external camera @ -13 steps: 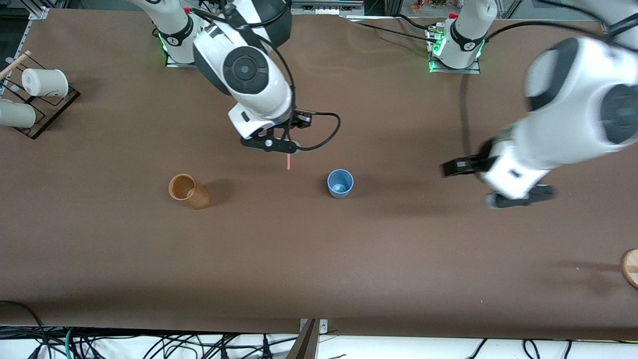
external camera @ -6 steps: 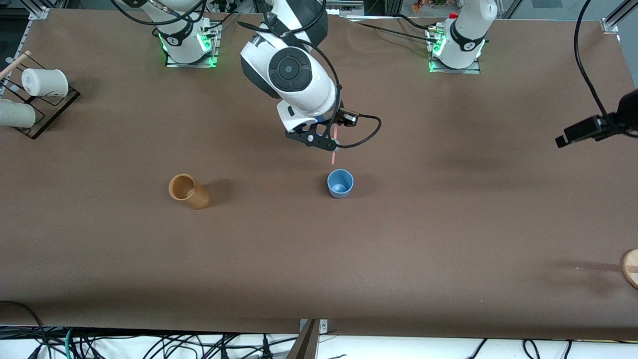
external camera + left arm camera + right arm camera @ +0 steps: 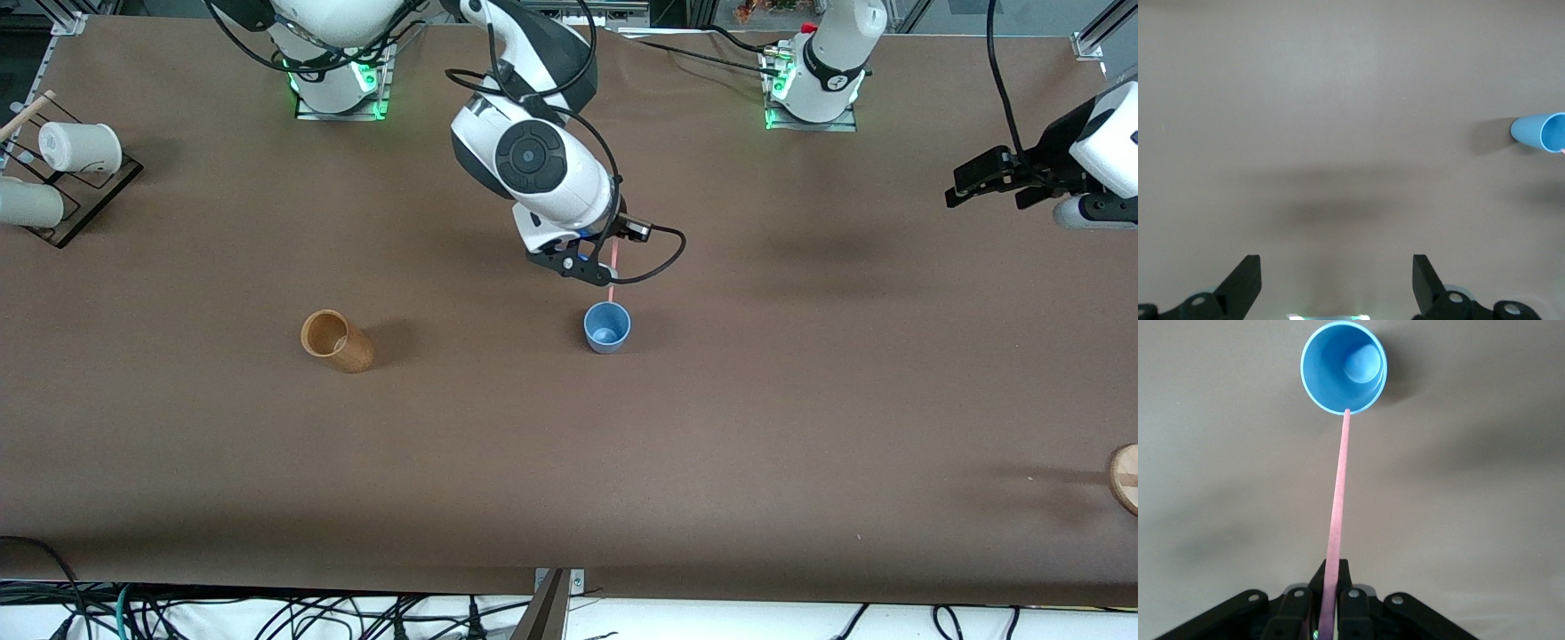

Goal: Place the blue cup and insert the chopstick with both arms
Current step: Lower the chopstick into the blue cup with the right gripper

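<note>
The blue cup (image 3: 607,327) stands upright and empty at the middle of the table. My right gripper (image 3: 591,267) is shut on the pink chopstick (image 3: 611,277) and holds it point-down just above the cup. In the right wrist view the gripper (image 3: 1331,587) pinches the chopstick (image 3: 1340,493), whose tip meets the rim of the blue cup (image 3: 1343,367). My left gripper (image 3: 1095,213) hangs in the air over the left arm's end of the table. In the left wrist view it (image 3: 1337,267) is wide open and empty, with the blue cup (image 3: 1541,131) at the edge.
A tan cup (image 3: 336,340) stands toward the right arm's end, level with the blue cup. Two white cups (image 3: 80,147) lie on a black rack (image 3: 102,191) with a pale wooden stick (image 3: 27,114). A round wooden piece (image 3: 1125,478) sits at the left arm's end.
My right gripper has carried the chopstick toward the left arm's end until it is over the blue cup. My left arm has drawn away from the cup toward its own end of the table.
</note>
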Tool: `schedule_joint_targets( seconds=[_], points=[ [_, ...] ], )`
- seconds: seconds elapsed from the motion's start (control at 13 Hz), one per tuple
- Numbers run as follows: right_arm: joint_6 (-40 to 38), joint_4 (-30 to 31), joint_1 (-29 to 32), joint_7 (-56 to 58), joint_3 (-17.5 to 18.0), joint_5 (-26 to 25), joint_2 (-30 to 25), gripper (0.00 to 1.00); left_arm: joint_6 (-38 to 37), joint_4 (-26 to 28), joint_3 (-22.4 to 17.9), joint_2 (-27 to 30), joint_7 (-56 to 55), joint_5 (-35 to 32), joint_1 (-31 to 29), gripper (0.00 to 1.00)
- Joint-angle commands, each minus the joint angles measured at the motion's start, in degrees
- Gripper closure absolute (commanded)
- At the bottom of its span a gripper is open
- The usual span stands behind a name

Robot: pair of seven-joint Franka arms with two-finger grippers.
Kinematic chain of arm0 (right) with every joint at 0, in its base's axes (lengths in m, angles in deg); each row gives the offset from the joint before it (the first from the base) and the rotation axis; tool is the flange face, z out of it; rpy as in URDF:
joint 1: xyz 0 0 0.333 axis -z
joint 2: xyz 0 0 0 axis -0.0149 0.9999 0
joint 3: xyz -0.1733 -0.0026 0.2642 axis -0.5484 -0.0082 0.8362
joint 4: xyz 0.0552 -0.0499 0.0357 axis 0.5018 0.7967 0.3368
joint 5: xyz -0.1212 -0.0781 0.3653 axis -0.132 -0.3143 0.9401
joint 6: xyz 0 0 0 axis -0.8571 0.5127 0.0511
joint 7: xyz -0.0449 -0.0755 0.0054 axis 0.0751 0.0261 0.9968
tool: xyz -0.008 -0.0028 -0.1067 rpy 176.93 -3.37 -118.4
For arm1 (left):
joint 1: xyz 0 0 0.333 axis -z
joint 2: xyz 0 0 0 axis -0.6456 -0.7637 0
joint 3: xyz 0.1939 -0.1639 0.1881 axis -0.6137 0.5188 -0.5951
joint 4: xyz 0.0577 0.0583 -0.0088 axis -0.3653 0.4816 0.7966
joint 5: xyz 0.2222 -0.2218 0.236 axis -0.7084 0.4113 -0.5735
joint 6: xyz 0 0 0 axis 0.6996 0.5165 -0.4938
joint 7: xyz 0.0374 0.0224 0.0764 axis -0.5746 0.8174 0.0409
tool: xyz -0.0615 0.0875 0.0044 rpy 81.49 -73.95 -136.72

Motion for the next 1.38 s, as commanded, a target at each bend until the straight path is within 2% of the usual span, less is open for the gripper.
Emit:
schedule_joint_targets(
  seconds=[0.0,0.31,0.38,0.46,0.54,0.62,0.77,1.0,1.15,1.31],
  points=[
    [0.47,-2.33,-0.25,-0.47,0.32,0.19,2.36,1.0,-2.1,-6.16,0.26,-3.56,2.69,-1.28,0.92,0.0],
    [2.32,-2.24,0.18,0.06,-0.03,-0.07,3.59,1.0,-2.37,-5.28,0.27,-3.56,-2.07,-1.28,1.81,0.0],
    [2.32,-2.33,0.62,0.49,-0.03,-0.07,3.42,0.85,-2.37,-5.29,0.27,-3.65,-2.06,-1.28,1.81,0.0],
    [2.32,-2.41,1.5,1.63,-0.03,0.01,3.24,0.65,-2.37,-5.29,0.27,-3.65,-2.06,-1.28,1.81,0.0],
    [2.32,-2.41,2.11,2.25,0.06,0.02,3.07,0.29,-2.37,-5.29,0.27,-3.65,-2.06,-1.28,1.81,0.0],
    [2.23,-2.5,2.38,2.34,0.06,0.02,2.89,0.02,-2.37,-5.29,0.27,-3.74,-2.06,-1.28,1.81,0.0],
    [1.62,-2.41,3.43,2.34,0.06,0.02,1.76,0.0,-2.37,-5.46,0.35,-3.82,-2.06,-1.28,1.81,0.0],
    [-0.48,0.47,7.2,3.74,0.06,-0.51,-3.24,0.0,-2.37,-5.46,0.35,-3.91,-1.97,-1.28,1.72,0.0],
    [-3.38,6.69,11.07,10.39,-0.03,-1.03,-9.9,0.0,-2.37,-5.55,0.27,-4.17,-1.89,-1.28,1.63,0.0],
    [-5.75,14.69,16.07,22.32,-0.47,-2.27,-17.73,0.0,-2.37,-5.64,0.35,-4.18,-1.71,-1.28,1.63,0.0]
  ],
)
